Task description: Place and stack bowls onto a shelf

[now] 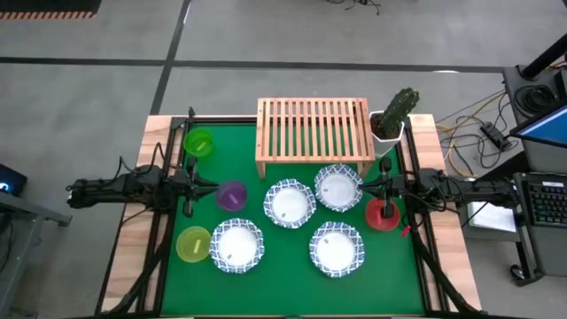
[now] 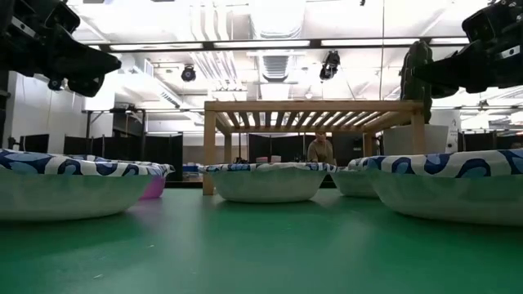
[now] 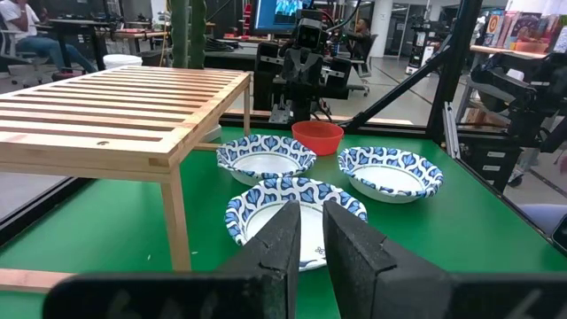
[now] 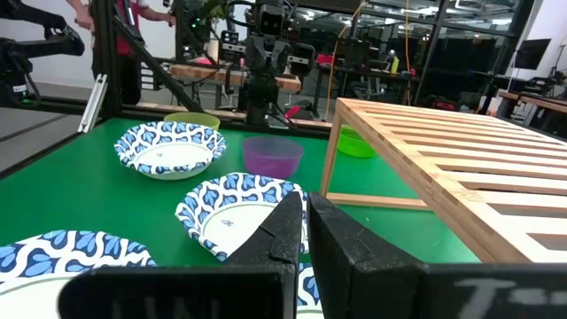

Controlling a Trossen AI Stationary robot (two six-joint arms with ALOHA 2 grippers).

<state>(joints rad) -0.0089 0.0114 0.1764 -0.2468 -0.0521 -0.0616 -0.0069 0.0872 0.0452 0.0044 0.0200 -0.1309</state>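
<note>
Four white bowls with blue rims rest on their bases on the green mat: [image 1: 290, 203], [image 1: 337, 187], [image 1: 236, 245], [image 1: 337, 248]. Around them stand a green bowl [image 1: 198, 143], a purple bowl [image 1: 232, 194], a yellow bowl [image 1: 194, 244] and a red bowl [image 1: 383, 213]. The light-wood shelf [image 1: 314, 133] stands on its legs at the mat's far side. My left gripper [image 1: 213, 188] hovers shut beside the purple bowl. My right gripper [image 1: 365, 188] hovers shut between the red bowl and the nearest white bowl. Both are held above the table [image 2: 65, 57] [image 2: 474, 57].
A white pot with a cactus [image 1: 394, 120] stands at the shelf's right end. Black frame rails run along both sides of the mat [image 1: 168, 221]. Bare mat lies under the shelf and along the near edge [image 1: 283, 292]. A person shows far behind the shelf [image 2: 320, 149].
</note>
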